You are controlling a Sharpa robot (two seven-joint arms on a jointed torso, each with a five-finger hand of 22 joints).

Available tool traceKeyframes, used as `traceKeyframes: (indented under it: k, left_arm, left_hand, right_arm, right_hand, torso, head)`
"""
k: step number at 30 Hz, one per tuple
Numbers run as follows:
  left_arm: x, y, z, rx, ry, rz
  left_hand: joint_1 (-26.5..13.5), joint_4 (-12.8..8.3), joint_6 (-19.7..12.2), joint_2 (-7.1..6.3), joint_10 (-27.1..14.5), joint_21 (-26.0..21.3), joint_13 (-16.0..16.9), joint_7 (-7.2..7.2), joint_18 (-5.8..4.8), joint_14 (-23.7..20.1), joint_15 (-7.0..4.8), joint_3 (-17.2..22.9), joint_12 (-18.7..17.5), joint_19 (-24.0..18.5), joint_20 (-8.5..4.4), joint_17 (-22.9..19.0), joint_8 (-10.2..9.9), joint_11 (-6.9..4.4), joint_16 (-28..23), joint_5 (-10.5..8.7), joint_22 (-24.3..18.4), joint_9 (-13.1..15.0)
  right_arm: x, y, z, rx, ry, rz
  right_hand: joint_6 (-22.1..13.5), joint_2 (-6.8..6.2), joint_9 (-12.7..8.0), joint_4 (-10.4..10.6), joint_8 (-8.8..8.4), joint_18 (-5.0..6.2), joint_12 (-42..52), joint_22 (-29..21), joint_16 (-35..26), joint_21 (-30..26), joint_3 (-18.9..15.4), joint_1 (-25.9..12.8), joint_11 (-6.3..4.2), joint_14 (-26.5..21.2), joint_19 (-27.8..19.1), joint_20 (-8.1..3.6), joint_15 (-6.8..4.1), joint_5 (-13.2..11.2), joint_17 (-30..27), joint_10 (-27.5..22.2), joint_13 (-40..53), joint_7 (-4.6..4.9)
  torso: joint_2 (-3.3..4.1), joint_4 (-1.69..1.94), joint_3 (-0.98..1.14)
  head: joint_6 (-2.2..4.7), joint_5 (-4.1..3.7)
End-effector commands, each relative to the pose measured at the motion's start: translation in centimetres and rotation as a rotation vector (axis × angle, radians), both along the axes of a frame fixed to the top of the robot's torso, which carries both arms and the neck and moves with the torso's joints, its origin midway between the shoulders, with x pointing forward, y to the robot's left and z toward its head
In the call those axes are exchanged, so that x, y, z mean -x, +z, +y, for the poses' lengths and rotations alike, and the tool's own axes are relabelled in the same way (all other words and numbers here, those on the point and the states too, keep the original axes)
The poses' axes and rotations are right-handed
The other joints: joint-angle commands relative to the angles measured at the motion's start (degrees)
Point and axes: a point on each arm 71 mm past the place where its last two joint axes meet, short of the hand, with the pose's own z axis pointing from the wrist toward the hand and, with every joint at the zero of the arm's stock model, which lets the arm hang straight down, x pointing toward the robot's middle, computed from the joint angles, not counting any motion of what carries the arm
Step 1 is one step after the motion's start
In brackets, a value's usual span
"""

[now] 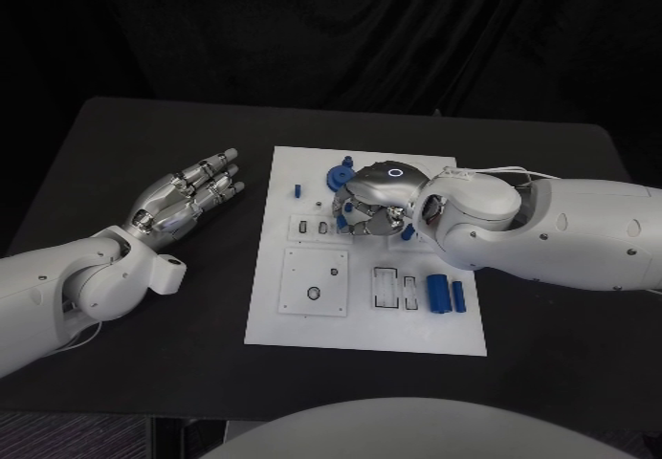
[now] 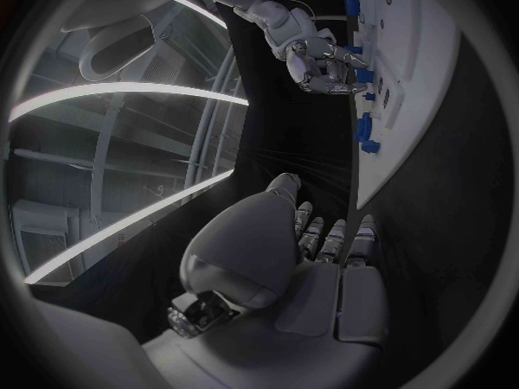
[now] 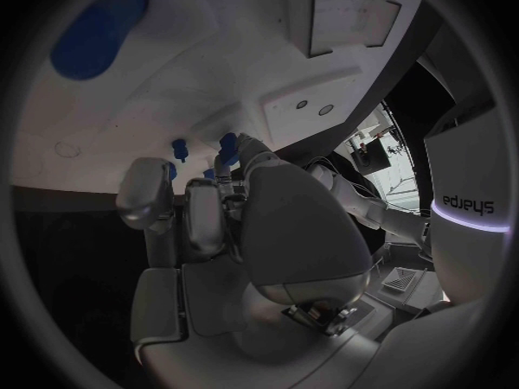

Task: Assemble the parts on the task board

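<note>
the task board is seen lying flat in the middle of the black table, with small blue parts on its upper half and along its right side. a round blue part is found near the board's far edge, a small blue peg stands just left of it, and a pair of blue bars lies beside two outlined slots lower down.

the right hand is held over the board's upper middle, fingers curled down close to a small blue piece. whether that piece is pinched or only touched cannot be told; in the right wrist view the fingertips are seen right at a blue peg, but contact is hidden. the left hand is kept off the board, on the table side to its left, fingers straight and close together, nothing held; the left wrist view shows the same flat palm.

the parts are judged to be light, stiff moulded plastic, smooth and likely a little slippery under metal fingertips. being small, they are best taken by a fingertip pinch across their narrow sides, the bars at mid-length so that they do not swing. the pegs would be gripped high on the shaft, leaving the lower end free for its hole. the board itself may slide if pushed sideways.
</note>
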Motion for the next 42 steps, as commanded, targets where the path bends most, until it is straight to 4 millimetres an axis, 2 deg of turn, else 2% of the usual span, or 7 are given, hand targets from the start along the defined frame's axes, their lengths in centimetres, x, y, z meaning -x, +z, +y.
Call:
traceKeyframes:
  k: [1, 18, 23, 29, 34, 38, 42]
  left_arm:
    - [0.1, 0.1, -0.2, 0.02, -0.018, -0.008]
    - [0.0, -0.2, -0.3, 0.021, -0.025, 0.0]
    - [0.1, -0.2, -0.3, 0.02, -0.023, 0.002]
    - [0.1, -0.3, -0.2, 0.02, -0.023, 0.003]
    - [0.1, -0.3, -0.2, 0.02, -0.022, 0.002]
    - [0.1, -0.3, -0.2, 0.021, -0.021, 0.001]
    - [0.1, -0.3, -0.1, 0.022, -0.019, -0.001]
  left_hand:
    - [-0.2, 0.0, 0.0, -0.52, 0.1, 0.3, 0.0, -0.26, 1.08, 0.1, 0.44, 0.3, 0.2, 0.0, 0.42, 0.0, 0.1, 0.43, 0.2, 0.16, 0.1, 0.0]
    - [-0.3, 0.0, -0.2, -0.46, 0.1, 0.3, 0.0, -0.31, 1.08, 0.1, 0.51, 0.4, 0.2, -0.1, 0.44, 0.0, 0.0, 0.5, 0.2, 0.22, 0.0, 0.0]
    - [-0.3, 0.0, -0.2, -0.46, 0.1, 0.3, 0.0, -0.31, 1.08, 0.1, 0.51, 0.4, 0.2, -0.1, 0.44, 0.0, 0.0, 0.5, 0.2, 0.22, 0.0, 0.0]
    - [-0.3, 0.0, -0.2, -0.46, 0.1, 0.3, 0.0, -0.31, 1.08, 0.1, 0.51, 0.4, 0.2, -0.1, 0.44, 0.0, 0.0, 0.5, 0.2, 0.22, 0.0, 0.0]
    - [-0.3, -0.1, -0.2, -0.45, 0.0, 0.3, 0.0, -0.34, 1.07, 0.1, 0.53, 0.5, 0.2, -0.1, 0.45, 0.0, 0.0, 0.54, 0.2, 0.23, 0.1, 0.0]
    - [-0.3, -0.1, -0.2, -0.45, 0.0, 0.3, 0.0, -0.34, 1.07, 0.1, 0.53, 0.5, 0.2, -0.1, 0.45, 0.0, 0.0, 0.54, 0.2, 0.23, 0.1, 0.0]
    - [-0.3, -0.1, -0.2, -0.47, 0.1, 0.3, 0.0, -0.35, 1.07, 0.1, 0.54, 0.5, 0.2, 0.0, 0.46, 0.0, 0.0, 0.54, 0.2, 0.23, 0.1, 0.0]
  right_arm:
    - [0.0, -0.1, -0.3, 0.013, -0.027, -0.02]
    - [0.2, -1.0, -0.7, 0.017, -0.048, -0.022]
    - [0.2, -1.2, -0.5, 0.018, -0.047, -0.02]
    - [0.2, -1.3, -0.5, 0.022, -0.043, -0.016]
    - [0.1, -1.4, -0.5, 0.032, -0.041, -0.009]
    - [0.2, -1.5, -0.5, 0.035, -0.041, -0.007]
    - [0.1, -1.5, -0.6, 0.034, -0.046, -0.008]
  right_hand:
    - [0.5, -0.61, 1.4, -0.5, 0.12, 0.78, -0.1, 1.2, -0.2, -0.3, 0.0, -0.1, 0.51, 1.9, -0.2, 0.45, 0.55, 0.6, 0.0, 4.0, 13.2, -0.15]
    - [0.9, -0.94, 1.5, -0.5, 0.25, 0.83, -0.2, 1.2, -0.4, -0.6, -0.3, -1.8, 0.79, 2.0, -0.1, 0.75, 0.82, -0.4, 0.0, 3.9, 13.2, -0.02]
    - [0.5, -1.06, 1.5, -0.4, 0.02, 0.89, -0.2, 1.1, -0.5, -0.9, -0.5, -2.5, 0.84, 2.0, -0.2, 0.84, 0.87, -1.6, 0.0, 3.9, 13.1, 0.07]
    - [-0.9, -1.32, 1.1, -0.4, -1.07, 0.98, -0.4, 1.0, -0.9, -1.5, -0.7, -3.4, 1.02, 1.9, -0.3, 0.96, 1.01, -3.1, -0.3, 3.7, 13.0, 0.45]
    - [-4.5, -2.21, -0.5, 0.0, -4.56, 1.1, -0.6, 0.8, -1.4, -2.4, -1.6, -5.1, 1.04, 1.7, -0.4, 1.1, 1.08, -6.9, -0.6, 3.4, 12.8, 1.17]
    - [-6.4, -2.39, -1.4, -0.1, -6.62, 1.14, -0.7, 0.8, -1.8, -2.8, -1.9, -5.6, 1.04, 1.6, -0.4, 1.11, 1.1, -7.9, -0.8, 3.3, 12.6, 1.3]
    - [-10.9, -2.78, -3.9, 0.0, -10.38, 1.29, -1.1, 0.5, -2.4, -4.0, -2.6, -6.4, 1.05, 1.4, -0.7, 1.14, 1.12, -10.7, -1.2, 2.8, 12.3, 1.3]
  torso:
    - [-0.02, -0.03, -0.01]
    - [0.01, 0.08, -0.02]
    - [0.01, -0.12, -0.06]
    - [-0.01, 0.06, -0.01]
    - [0.02, 0.12, -0.01]
    - [0.04, 0.06, -0.02]
    - [0.03, 0.02, -0.02]
  head:
    - [-0.15, 0.13]
    - [-0.27, -0.2]
    - [-0.27, 0.02]
    - [-0.27, -0.16]
    - [-0.27, -0.29]
    - [-0.27, -0.25]
    - [-0.27, -0.3]
